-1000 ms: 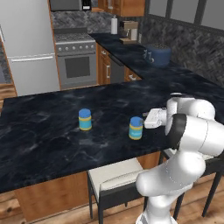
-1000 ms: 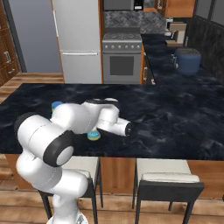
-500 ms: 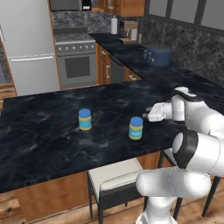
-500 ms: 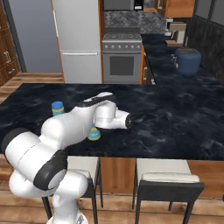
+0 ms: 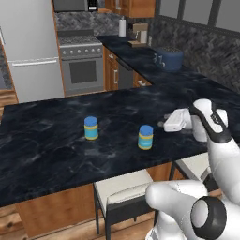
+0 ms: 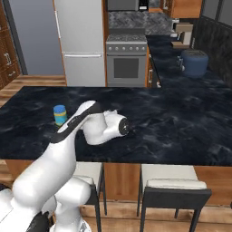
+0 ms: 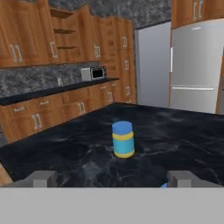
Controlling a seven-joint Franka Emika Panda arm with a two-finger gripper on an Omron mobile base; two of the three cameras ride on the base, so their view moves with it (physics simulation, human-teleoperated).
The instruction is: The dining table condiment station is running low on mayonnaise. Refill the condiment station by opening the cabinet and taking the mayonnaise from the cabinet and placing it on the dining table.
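Observation:
Two alike mayonnaise jars with blue lids stand upright on the dining table. One mayonnaise jar is just left of my gripper, apart from it. The other jar stands farther left, also seen in the right base view and straight ahead in the hand view. In the hand view my gripper is open, its fingertips spread wide with nothing between them. A blue sliver shows by the right tip. A brown wall cabinet with shelves showing hangs on the far wall.
Pale-cushioned stools are tucked under the table's near edge. Behind the table stand a fridge, a stove and a black counter carrying a blue toaster. My forearm lies low across the table.
My arm has swung its elbow round, and in the right base view the forearm now covers the near jar. The hand stays beside that jar with jaws open. Both jars stand still.

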